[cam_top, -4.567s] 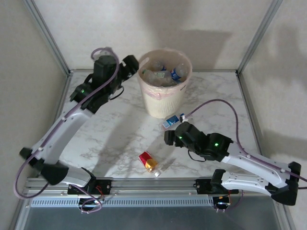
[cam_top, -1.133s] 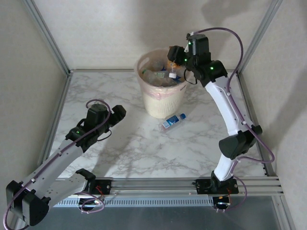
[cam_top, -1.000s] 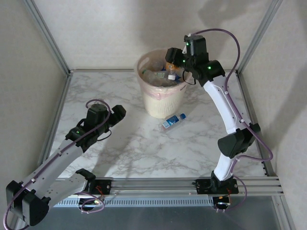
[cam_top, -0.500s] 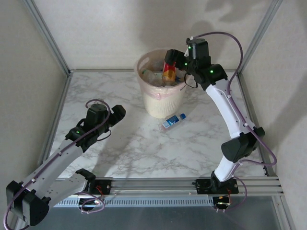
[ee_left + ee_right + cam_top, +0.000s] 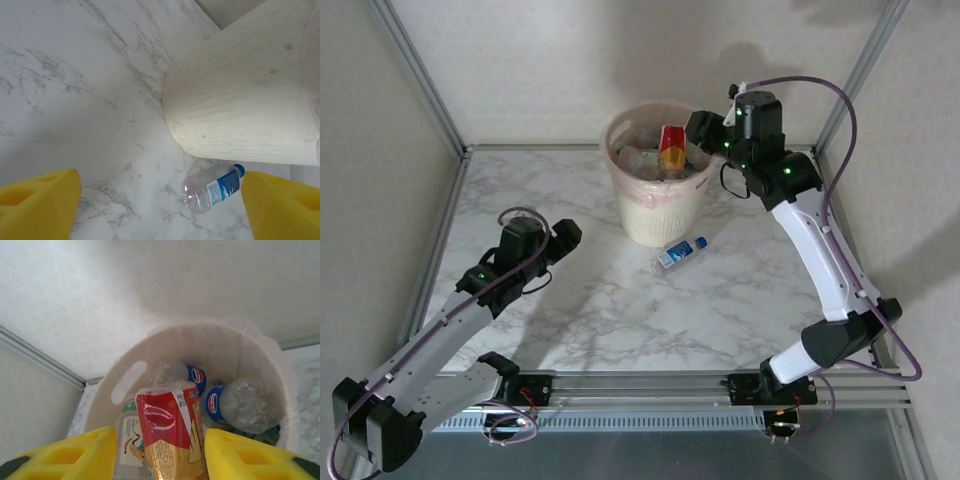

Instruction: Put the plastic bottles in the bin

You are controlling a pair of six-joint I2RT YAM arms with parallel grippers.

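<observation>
The cream bin (image 5: 655,215) stands at the back middle of the table and holds several plastic bottles. A red-and-gold bottle (image 5: 670,150) stands upright on top of them. My right gripper (image 5: 702,128) hovers at the bin's right rim. In the right wrist view its yellow pads (image 5: 75,455) stand apart on either side of the red-and-gold bottle (image 5: 172,435), open, with a gap on the left. One clear bottle (image 5: 681,252) with a blue label lies on the table just in front of the bin's foot. My left gripper (image 5: 565,235) is open and empty, left of the bin; the clear bottle (image 5: 212,188) lies ahead of it.
Metal frame posts and walls close in the table on the left, right and back. Inside the bin (image 5: 225,350), blue-labelled clear bottles (image 5: 240,407) and a white-labelled one (image 5: 131,440) lie under the red one. The bin wall (image 5: 240,100) looms close in the left wrist view.
The right gripper has opened and drawn back to the right of the bin's mouth; the red-and-gold bottle now stands in the bin. The left arm has moved down.
</observation>
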